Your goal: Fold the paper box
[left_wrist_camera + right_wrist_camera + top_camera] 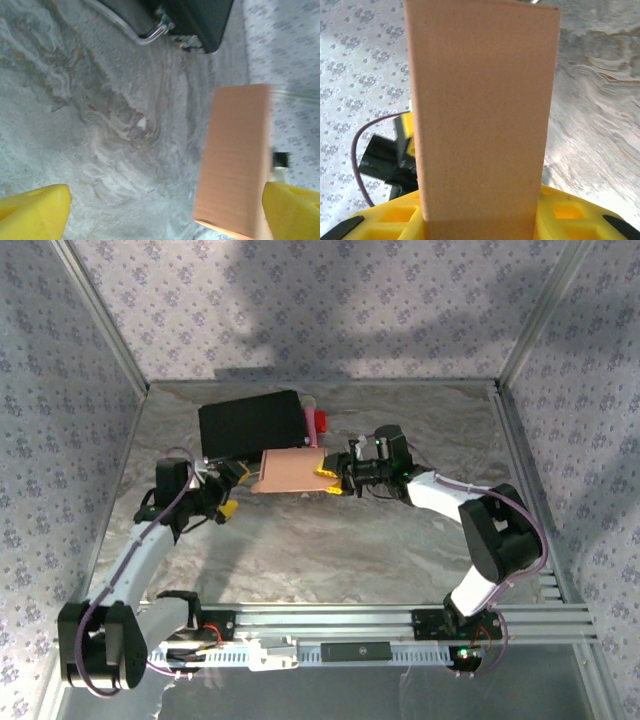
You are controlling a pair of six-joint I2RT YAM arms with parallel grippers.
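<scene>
Gripping light orange-tan thin cardboard box (290, 470) by right end in right gripper (335, 480), just near side of black rectangular case (250, 423). With left gripper (234, 491) wide open beside left end, square up before pinching; go gentle, avoid crushing.

I can read no text, label, brand or number on anything here; the paper box (482, 115) shows me plain tan faces.

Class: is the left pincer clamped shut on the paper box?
No: the left pincer has its yellow fingers wide apart, the paper box beside one.
</scene>
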